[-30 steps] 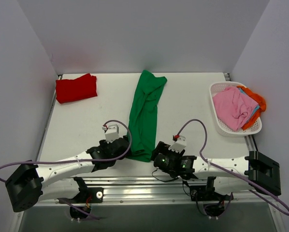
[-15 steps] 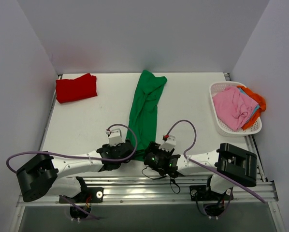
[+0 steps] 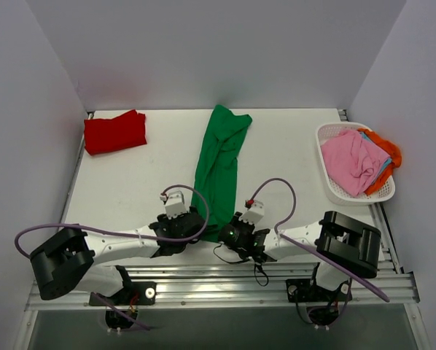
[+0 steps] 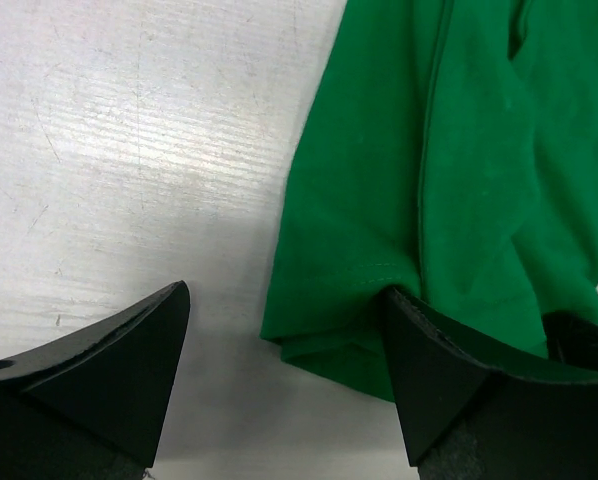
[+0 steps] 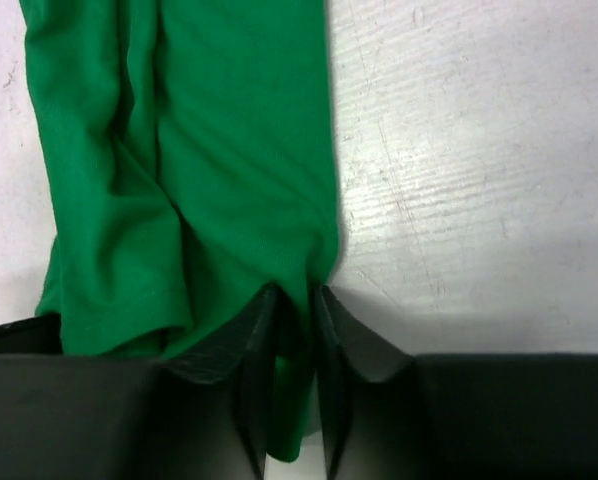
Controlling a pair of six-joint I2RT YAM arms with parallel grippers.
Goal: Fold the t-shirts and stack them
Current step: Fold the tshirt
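Observation:
The bright green t-shirt lies folded into a long strip down the middle of the table. Its near end sits between my two grippers. My left gripper is open at the strip's near left corner. In the left wrist view that corner lies between the fingers and the right finger rests on the cloth. My right gripper is shut on the near right edge of the green t-shirt, with fabric pinched between its fingers. A folded red t-shirt lies at the far left.
A white lattice basket stands at the right edge. It holds a pink t-shirt, an orange one and a strip of blue. Grey walls close in the table on three sides. Purple cables loop over both arms.
Both arms have swung inward to the near end of the green t-shirt. The right gripper has closed on its right edge. The left gripper's fingers have narrowed slightly around the left corner.

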